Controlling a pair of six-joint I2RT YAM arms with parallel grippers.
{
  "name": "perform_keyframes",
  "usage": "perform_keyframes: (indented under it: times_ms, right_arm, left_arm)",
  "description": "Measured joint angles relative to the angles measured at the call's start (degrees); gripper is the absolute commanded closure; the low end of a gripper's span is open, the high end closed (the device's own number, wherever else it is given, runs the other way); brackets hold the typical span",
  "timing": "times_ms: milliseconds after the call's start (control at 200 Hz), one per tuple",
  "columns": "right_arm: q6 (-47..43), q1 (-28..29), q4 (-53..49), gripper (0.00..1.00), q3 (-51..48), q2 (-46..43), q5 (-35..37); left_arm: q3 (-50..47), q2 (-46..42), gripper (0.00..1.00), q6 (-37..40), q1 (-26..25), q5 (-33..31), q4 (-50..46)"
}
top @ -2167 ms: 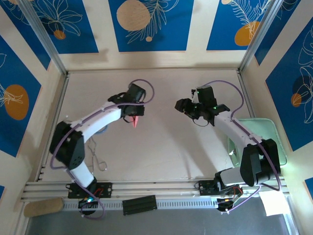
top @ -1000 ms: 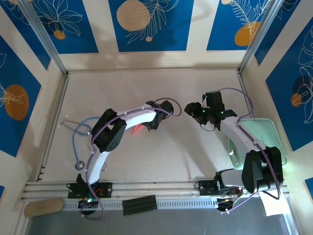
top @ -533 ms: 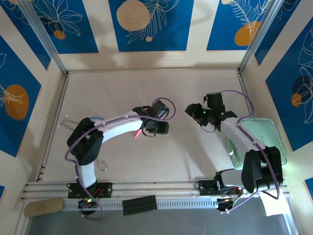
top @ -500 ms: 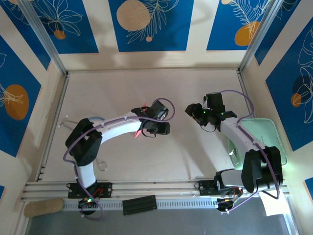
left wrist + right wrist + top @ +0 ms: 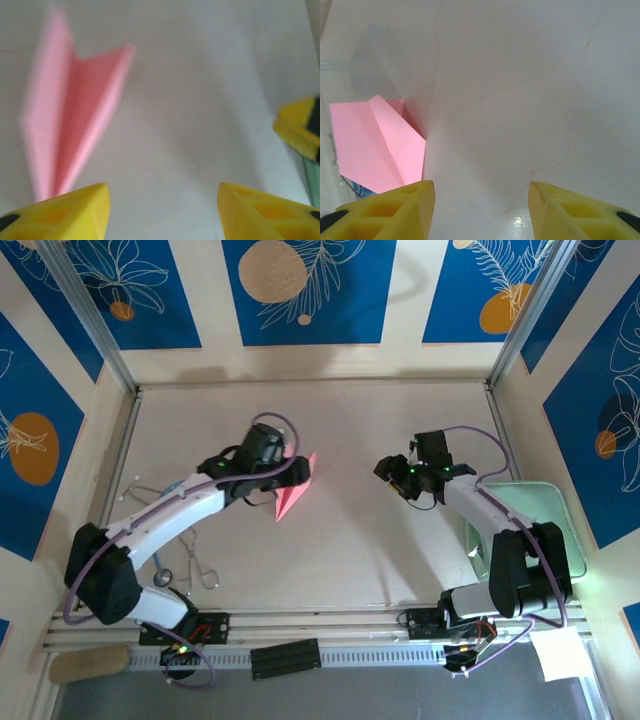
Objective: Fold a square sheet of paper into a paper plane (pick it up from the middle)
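Observation:
The paper plane (image 5: 295, 490) is a pink-red pointed dart lying free on the table near its middle, wings spread in a V. It is blurred ahead and to the left of the fingers in the left wrist view (image 5: 70, 120). My left gripper (image 5: 274, 462) (image 5: 162, 210) stands just left of it, open, with bare table between its yellow fingertips (image 5: 75, 212). My right gripper (image 5: 388, 468) (image 5: 480, 207) hangs further right, open and empty, facing the plane (image 5: 375, 145). One of its yellow fingers (image 5: 300, 131) reaches into the left wrist view.
A stethoscope (image 5: 168, 540) lies by the left arm. A pale green tray (image 5: 535, 515) sits at the right edge behind the right arm. A white sheet (image 5: 562, 655) and a black strip (image 5: 285, 658) rest by the near rail.
My left gripper has opened and let go of the plane, then swung back to the left and further away. The plane now lies free. The right gripper has moved down and a little sideways.

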Motion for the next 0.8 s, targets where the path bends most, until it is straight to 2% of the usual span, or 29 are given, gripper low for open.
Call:
perform_keyframes:
  times_ms: [120,250,370,500,660,795]
  right_arm:
    - [0.0,1.8,0.0,0.47,0.9,1.8,0.0]
    - [0.0,3.1,0.1,0.47,2.4,3.2,-0.1]
    - [0.0,3.9,0.1,0.47,3.0,3.7,-0.1]
    - [0.0,4.4,0.0,0.47,3.0,4.0,-0.2]
    - [0.0,4.5,0.0,0.47,3.0,4.1,-0.2]
    - [0.0,4.5,0.0,0.47,3.0,4.1,-0.2]
  left_arm:
    - [-4.3,-1.3,0.33,2.9,5.0,-1.4,0.0]
    - [-6.6,2.4,0.32,7.5,5.7,-1.4,0.9]
    - [-6.6,8.0,0.37,11.9,6.0,-1.4,2.9]
    - [-6.6,12.9,0.48,16.5,6.1,-1.7,5.4]
    - [-4.9,16.0,0.73,21.5,6.1,-2.4,7.4]
    - [-3.8,16.2,0.88,24.6,5.6,-3.1,8.5]
